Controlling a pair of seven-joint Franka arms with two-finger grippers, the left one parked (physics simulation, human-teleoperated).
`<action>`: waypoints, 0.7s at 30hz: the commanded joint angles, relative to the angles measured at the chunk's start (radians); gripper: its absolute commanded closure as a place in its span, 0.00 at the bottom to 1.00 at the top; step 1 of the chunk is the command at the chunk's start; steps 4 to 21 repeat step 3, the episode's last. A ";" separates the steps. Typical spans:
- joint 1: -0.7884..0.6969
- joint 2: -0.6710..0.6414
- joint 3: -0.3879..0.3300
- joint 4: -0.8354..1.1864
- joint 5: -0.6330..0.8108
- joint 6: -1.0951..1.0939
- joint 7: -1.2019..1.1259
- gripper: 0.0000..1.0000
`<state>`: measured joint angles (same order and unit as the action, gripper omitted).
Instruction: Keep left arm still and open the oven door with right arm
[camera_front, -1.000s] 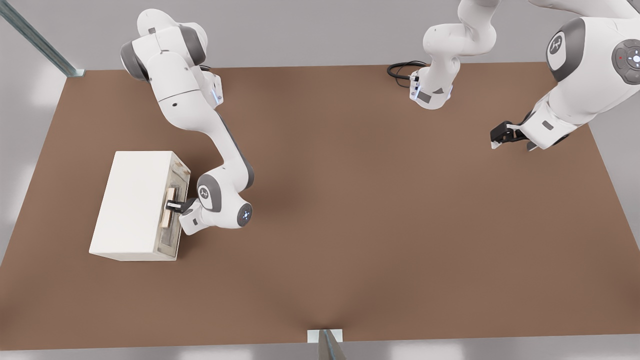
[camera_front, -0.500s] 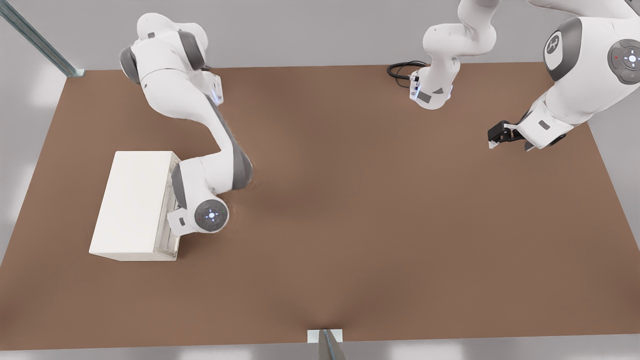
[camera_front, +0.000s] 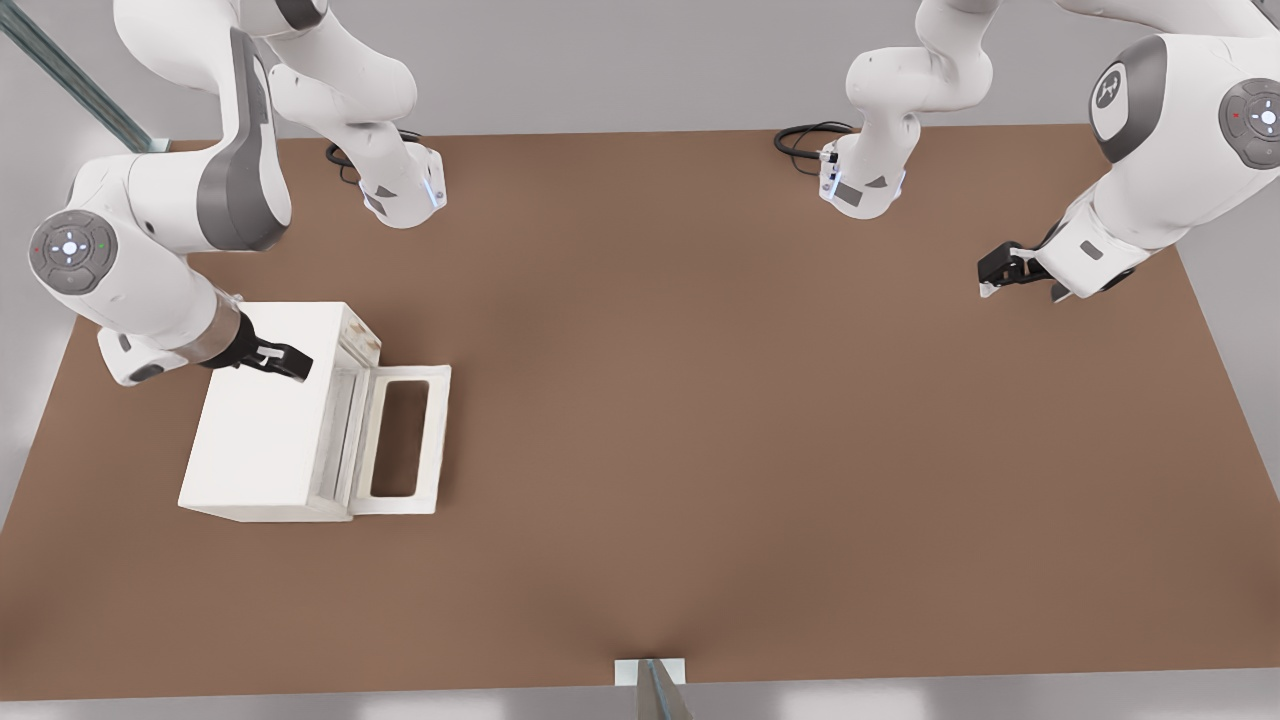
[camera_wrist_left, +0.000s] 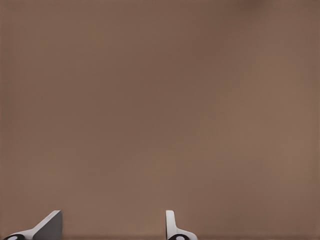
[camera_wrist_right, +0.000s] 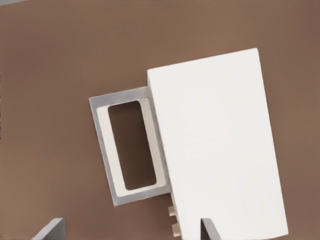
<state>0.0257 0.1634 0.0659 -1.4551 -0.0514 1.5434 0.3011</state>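
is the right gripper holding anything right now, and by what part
Nothing is held. The gripper is open and hangs above the top of the oven, apart from the oven door, which lies folded down flat on the table.

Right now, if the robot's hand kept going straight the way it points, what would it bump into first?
Probably the oven. The hand hangs above its top, fingers apart and angled downward, so the flat top comes first. The oven door lies off that line.
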 joint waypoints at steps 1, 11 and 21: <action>0.000 -0.001 0.000 0.001 0.004 0.029 -0.307 0.00; -0.001 -0.001 0.000 -0.002 0.002 0.029 -0.307 0.00; -0.001 -0.001 0.000 -0.002 0.002 0.029 -0.307 0.00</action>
